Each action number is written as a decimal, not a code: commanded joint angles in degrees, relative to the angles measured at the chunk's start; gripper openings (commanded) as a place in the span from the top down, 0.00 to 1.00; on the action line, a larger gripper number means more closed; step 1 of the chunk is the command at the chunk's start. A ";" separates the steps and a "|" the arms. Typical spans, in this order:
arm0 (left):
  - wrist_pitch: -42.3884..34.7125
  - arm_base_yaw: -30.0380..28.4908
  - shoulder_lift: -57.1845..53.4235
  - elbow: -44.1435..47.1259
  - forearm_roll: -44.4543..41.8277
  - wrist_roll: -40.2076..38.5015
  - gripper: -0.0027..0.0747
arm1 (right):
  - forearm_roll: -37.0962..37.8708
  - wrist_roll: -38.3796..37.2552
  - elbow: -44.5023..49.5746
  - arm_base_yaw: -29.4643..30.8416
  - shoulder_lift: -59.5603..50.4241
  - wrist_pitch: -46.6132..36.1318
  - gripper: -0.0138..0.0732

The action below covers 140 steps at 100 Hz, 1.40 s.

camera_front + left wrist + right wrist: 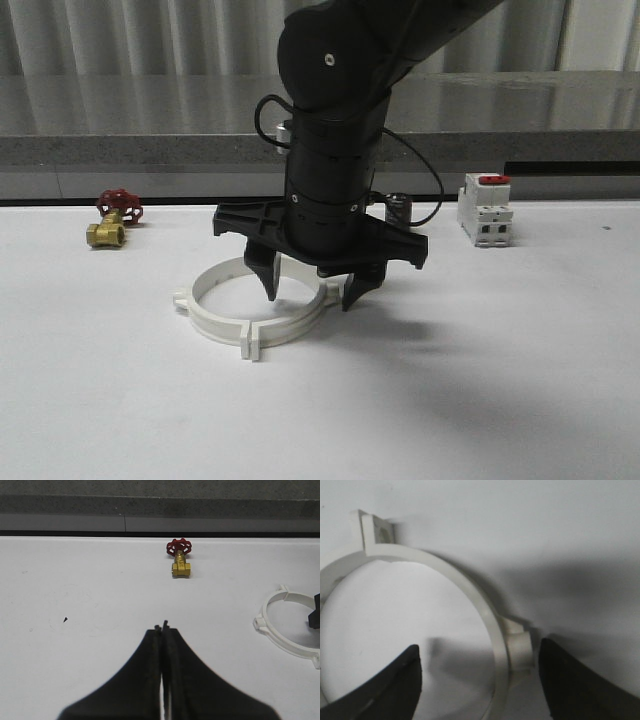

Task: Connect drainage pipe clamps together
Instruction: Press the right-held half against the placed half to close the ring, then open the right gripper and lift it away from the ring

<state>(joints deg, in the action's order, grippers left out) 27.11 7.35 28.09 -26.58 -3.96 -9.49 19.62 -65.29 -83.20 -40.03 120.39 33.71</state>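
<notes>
The right gripper (310, 288) is wide open, pointing down over the right side of the white ring (255, 308). One finger (266, 275) is inside the ring and the other is outside. The ring lies flat on the white table (480, 380). The left gripper (162, 627) is closed and holds nothing. A valve with a red wheel (180, 558) sits further back.

Left gripper (163, 628) fingers pressed together; brass valve (180, 563) beyond; drainage pipe clamps (285, 625) apparently joined, partly cropped.
</notes>
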 commanded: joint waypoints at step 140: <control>-4.10 -0.05 0.06 -1.72 0.31 -0.09 0.99 | 3.09 24.56 4.69 14.73 -33.44 -0.60 0.21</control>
<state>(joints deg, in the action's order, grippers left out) 27.11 7.35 28.09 -26.58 -3.96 -9.49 21.39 -43.32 -79.72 -28.47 93.54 35.00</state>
